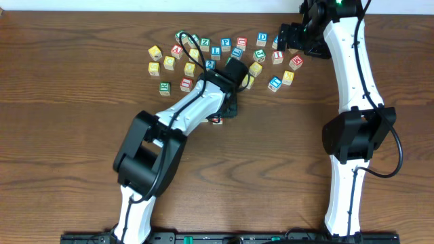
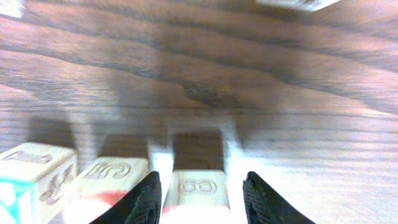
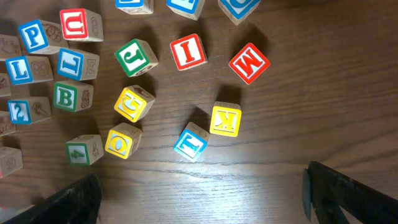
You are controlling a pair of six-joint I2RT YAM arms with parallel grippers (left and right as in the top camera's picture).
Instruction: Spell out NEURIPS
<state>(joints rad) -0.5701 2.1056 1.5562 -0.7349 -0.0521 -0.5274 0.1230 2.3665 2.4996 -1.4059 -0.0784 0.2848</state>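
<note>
Looking down from overhead, you find the scatter of letter cubes (image 1: 215, 49) at 12 o'clock on the table (image 1: 68, 135). Your left arm reaches in from 7 o'clock toward the middle, and your right arm stands along the 3 o'clock side.

The left gripper (image 2: 200, 176) sits low over the wood, its jaws a little apart on either side of a pale cube stamped 8 (image 2: 198, 191). Slim gaps show on both sides, so the cube is bracketed, not pinched. (Which coloured letter it carries cannot be read from this angle.) Two more cubes stand in line with it toward 9 o'clock in the wrist view. The nearer neighbour (image 2: 106, 180) is just beside the left finger, with a smear of red on its front. The farther neighbour (image 2: 34, 180) shows teal at its corner. From overhead this row is mostly hidden under the arm; only a sliver of a cube (image 1: 217, 120) peeks out at its edge.

The right gripper (image 3: 200, 180) hangs spread wide, holding nothing, above the 3 o'clock end of the scatter. In its view the red I cube (image 3: 188, 51) lies toward 12 o'clock. The red U cube (image 3: 74, 23) and blue P cube (image 3: 31, 35) sit just beside each other at 10 o'clock. Around them you also see a green J (image 3: 134, 56), a red M (image 3: 249, 62), a yellow K (image 3: 224, 118) and a blue T (image 3: 189, 142).
</note>
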